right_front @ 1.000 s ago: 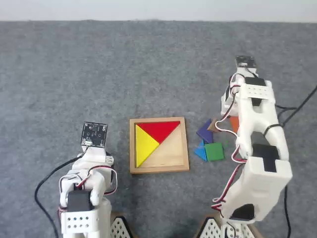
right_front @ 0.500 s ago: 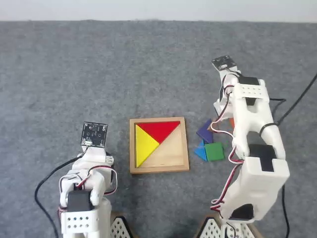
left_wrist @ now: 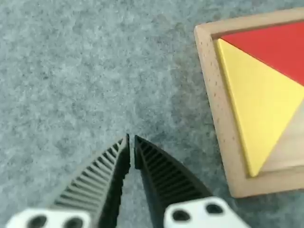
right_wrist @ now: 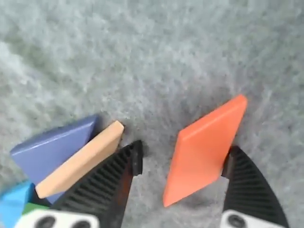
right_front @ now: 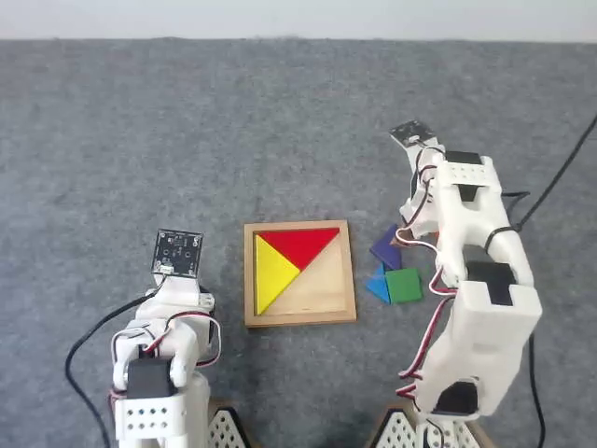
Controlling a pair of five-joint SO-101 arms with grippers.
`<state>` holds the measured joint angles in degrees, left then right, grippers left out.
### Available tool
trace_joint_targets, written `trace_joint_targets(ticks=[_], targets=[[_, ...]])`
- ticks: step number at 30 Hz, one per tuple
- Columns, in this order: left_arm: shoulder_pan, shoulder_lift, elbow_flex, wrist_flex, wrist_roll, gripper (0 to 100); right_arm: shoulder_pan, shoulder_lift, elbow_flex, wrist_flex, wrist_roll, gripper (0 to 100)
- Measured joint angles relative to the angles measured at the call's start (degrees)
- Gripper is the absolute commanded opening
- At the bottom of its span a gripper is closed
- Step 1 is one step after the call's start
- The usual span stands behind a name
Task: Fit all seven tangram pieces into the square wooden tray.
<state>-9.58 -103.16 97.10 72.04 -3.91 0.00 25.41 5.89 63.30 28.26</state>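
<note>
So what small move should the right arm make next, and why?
Probably close the right gripper on the orange piece. The jaws stand open with that piece between them, while the tan piece lies just outside that gap, so a squeeze should catch only the orange one.

Red triangle [right_front: 300,245] and yellow triangle [right_front: 272,273] lie in the wooden tray [right_front: 298,319]; loose pieces [right_front: 404,286] cluster beside it.

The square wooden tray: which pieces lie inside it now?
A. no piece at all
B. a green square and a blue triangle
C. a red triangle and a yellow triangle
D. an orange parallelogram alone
C: in the high view a red triangle and a yellow triangle lie inside the square wooden tray.
</note>
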Motion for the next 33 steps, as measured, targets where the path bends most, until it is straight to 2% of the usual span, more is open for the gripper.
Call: trace_joint_targets(ticks=[4,12,17,26,33], targets=[[0.0,0.0,0.0,0.0,0.0,2,0.8,0.0,-0.9,-0.8,-0.1,12.6],[0.0,0.0,0.0,0.0,0.0,2,1.1,-0.1,-1.6,-0.8,-0.3,12.6],[0.0,0.0,0.0,0.0,0.0,2,0.3,-5.2,-0.8,2.1,-5.5,12.6],[0.0,0.0,0.0,0.0,0.0,2,-11.5,-26.5,3.2,13.1,-17.8,12.5],[0.0,0.0,0.0,0.0,0.0,2,-23.5,-28.9,11.3,9.9,-29.6,12.6]])
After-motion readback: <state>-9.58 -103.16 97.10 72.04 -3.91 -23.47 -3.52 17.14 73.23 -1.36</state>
